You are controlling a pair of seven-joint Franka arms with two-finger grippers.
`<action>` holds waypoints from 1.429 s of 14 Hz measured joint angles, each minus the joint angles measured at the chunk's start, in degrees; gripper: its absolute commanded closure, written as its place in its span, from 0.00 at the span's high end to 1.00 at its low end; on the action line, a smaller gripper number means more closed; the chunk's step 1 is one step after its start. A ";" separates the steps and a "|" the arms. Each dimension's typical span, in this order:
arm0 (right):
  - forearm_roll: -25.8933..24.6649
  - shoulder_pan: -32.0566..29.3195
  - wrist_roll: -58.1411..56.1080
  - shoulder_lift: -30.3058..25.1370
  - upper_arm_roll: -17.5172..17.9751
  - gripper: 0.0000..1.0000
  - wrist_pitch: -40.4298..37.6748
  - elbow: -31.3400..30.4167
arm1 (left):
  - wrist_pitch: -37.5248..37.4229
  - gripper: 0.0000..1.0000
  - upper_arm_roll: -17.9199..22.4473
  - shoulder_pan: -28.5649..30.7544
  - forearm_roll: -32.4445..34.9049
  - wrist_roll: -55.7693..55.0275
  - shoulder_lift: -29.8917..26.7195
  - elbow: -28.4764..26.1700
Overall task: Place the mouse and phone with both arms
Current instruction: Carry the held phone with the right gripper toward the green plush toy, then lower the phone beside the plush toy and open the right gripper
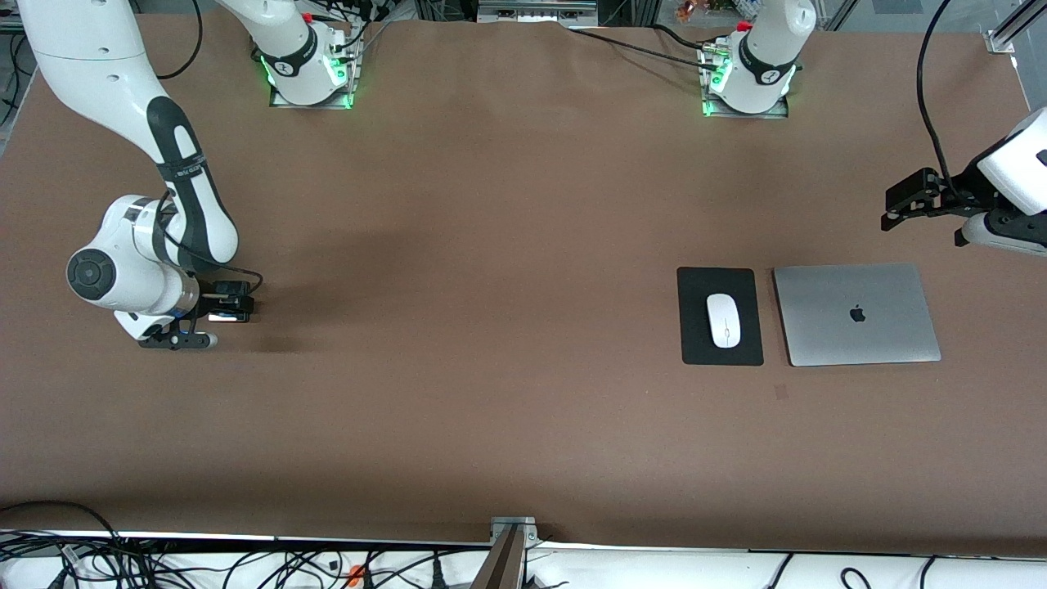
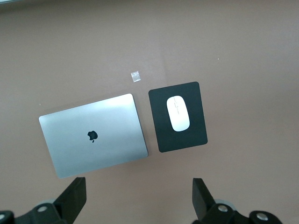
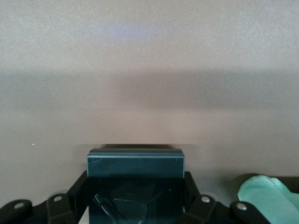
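The white mouse (image 1: 724,320) (image 2: 178,113) lies on a black mouse pad (image 1: 696,343) (image 2: 161,135) toward the left arm's end of the table. My right gripper (image 1: 231,307) (image 3: 135,186) is shut on the black phone (image 1: 222,315) (image 3: 135,161) low over the bare table at the right arm's end. Whether the phone touches the table I cannot tell. My left gripper (image 1: 900,209) (image 2: 138,196) hangs open and empty in the air, near the table's edge past the laptop, its fingers (image 2: 74,196) wide apart.
A closed silver laptop (image 1: 856,314) (image 2: 93,135) lies beside the mouse pad, toward the left arm's end. A small scrap (image 1: 781,393) (image 2: 135,76) sits nearer the front camera than the pad. Brown cloth (image 1: 491,327) covers the table between the arms.
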 measured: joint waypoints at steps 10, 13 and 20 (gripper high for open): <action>1.31 0.00 1.81 -2.76 0.01 1.00 -8.66 2.99 | 0.00 1.00 0.00 0.00 0.00 0.00 0.00 0.00; 1.82 0.05 1.81 -4.58 0.02 1.00 -22.02 12.05 | 0.00 1.00 0.00 0.00 0.00 0.00 0.00 0.00; 2.80 0.01 2.69 -16.41 -0.30 1.00 -39.33 20.98 | 0.00 1.00 0.00 -0.01 0.00 0.00 0.00 0.00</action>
